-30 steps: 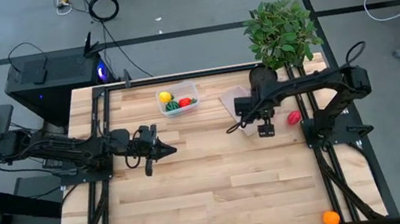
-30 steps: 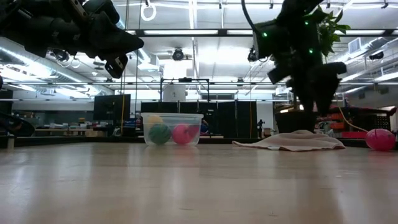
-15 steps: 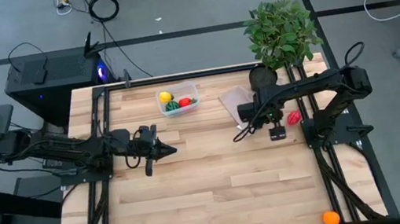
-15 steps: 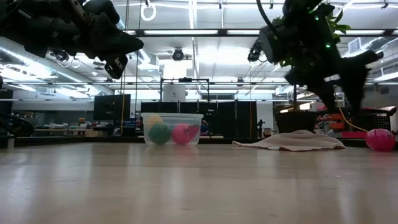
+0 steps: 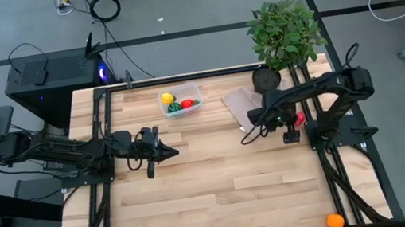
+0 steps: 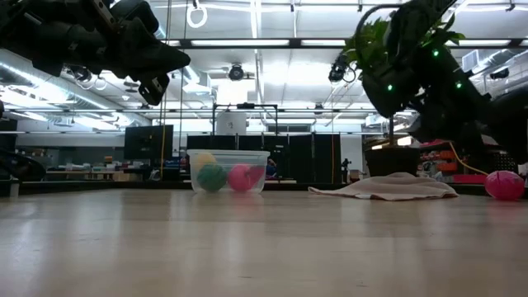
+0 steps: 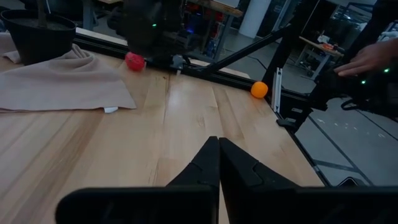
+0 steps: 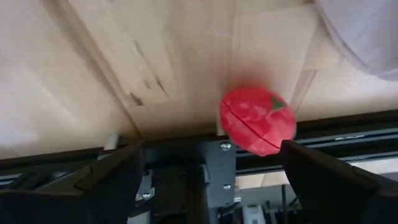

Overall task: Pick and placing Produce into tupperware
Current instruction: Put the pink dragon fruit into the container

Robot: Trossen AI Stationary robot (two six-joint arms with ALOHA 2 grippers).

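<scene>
The tupperware is a clear tub near the table's far edge, holding yellow, dark-green and red produce; it also shows in the low view. A red tomato-like piece lies on the wood by the table's right rail. My right gripper hovers open above it, a finger on either side, touching nothing. An orange piece sits at the near right corner. My left gripper waits shut above the table's left middle.
A beige cloth lies between the tub and the red piece. A leafy plant in a black pot stands at the far right corner. Black frame rails run along the table's edges. A person's hand shows beyond the table.
My right gripper has swung from beside the cloth toward the table's right edge and slightly nearer, ending over the red piece. The left arm and the produce have kept still.
</scene>
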